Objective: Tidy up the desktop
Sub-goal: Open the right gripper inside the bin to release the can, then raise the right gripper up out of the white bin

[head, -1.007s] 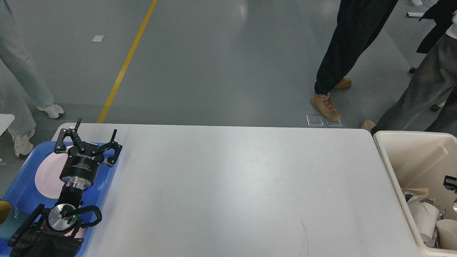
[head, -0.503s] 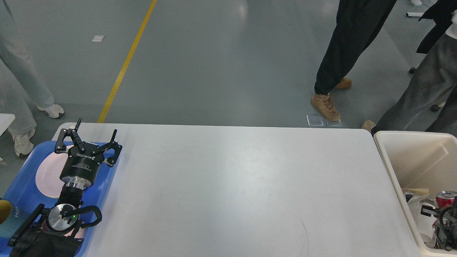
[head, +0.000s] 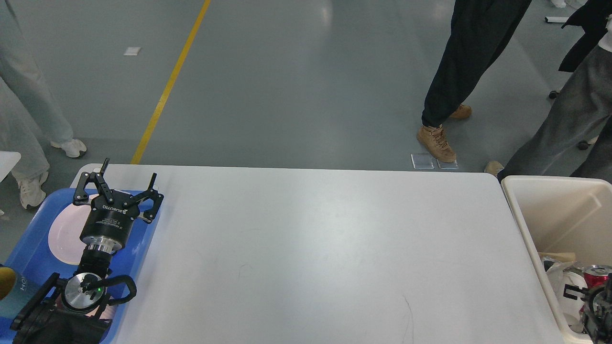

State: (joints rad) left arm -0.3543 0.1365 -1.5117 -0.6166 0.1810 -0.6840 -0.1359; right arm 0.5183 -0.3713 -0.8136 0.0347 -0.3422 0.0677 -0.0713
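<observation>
Head view shows you the white counter [head: 315, 253] filling the lower middle of the frame over grey floor [head: 287, 81]; left claw [head: 125, 176] spread above its left edge, right claw's [head: 585, 298] state you cannot tell.

Beyond my workspace I see a smooth grey-green floor [head: 296, 81] with soft glare from overhead light, crossed by a yellow line [head: 169, 83] running diagonally at the left. Two small clear squares [head: 434, 161] lie on it near a standing person's tan boots [head: 436, 142]; more legs show at both sides.
</observation>
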